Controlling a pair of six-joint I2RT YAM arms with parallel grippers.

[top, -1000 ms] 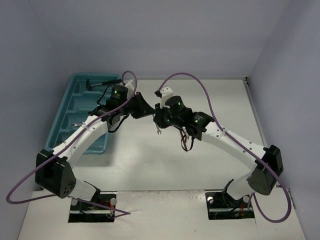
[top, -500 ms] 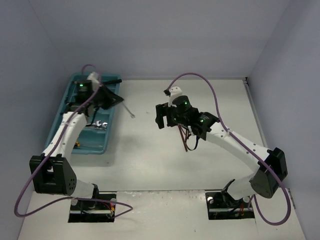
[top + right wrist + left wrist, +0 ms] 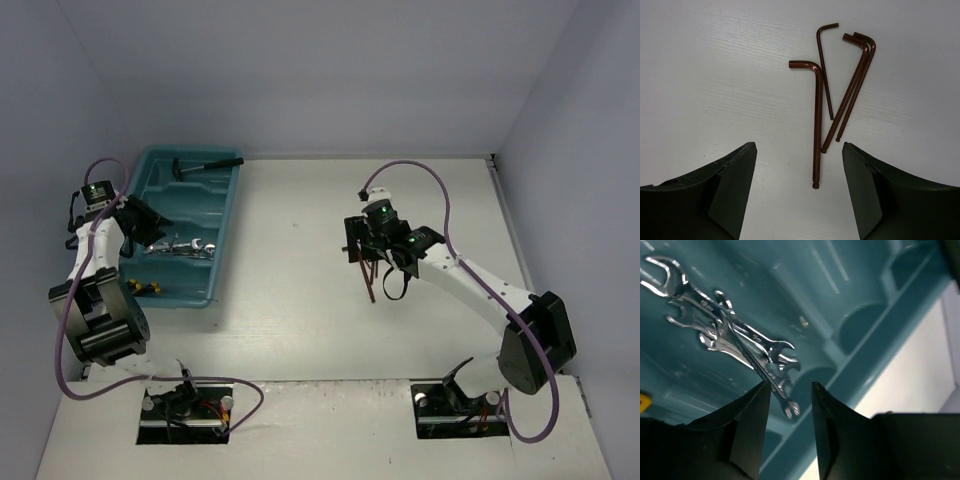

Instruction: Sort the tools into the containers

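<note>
Hovering right gripper (image 3: 799, 147): its jaws are spread wide and empty above four thin reddish-brown tools (image 3: 817, 115). These lie loose on the white surface (image 3: 715, 75), well apart from the tray.
Left gripper (image 3: 790, 390): the jaws are parted a little and pinch nothing, hanging over a compartment midway along the tray.
Silver wrenches (image 3: 735, 340): piled together in that compartment, right beneath the left jaws.
Hammer (image 3: 205, 165): alone in the far compartment of the teal tray (image 3: 228, 215).
Screwdrivers (image 3: 150, 288): yellow-and-black handles show in a nearer compartment, too small for you to count.
Done: by my reading, the wrenches, hammer and screwdrivers are sorted.
Left for you: the four reddish-brown tools. The compartment between hammer and wrenches looks free, so I'd judge you well past halfway.
</note>
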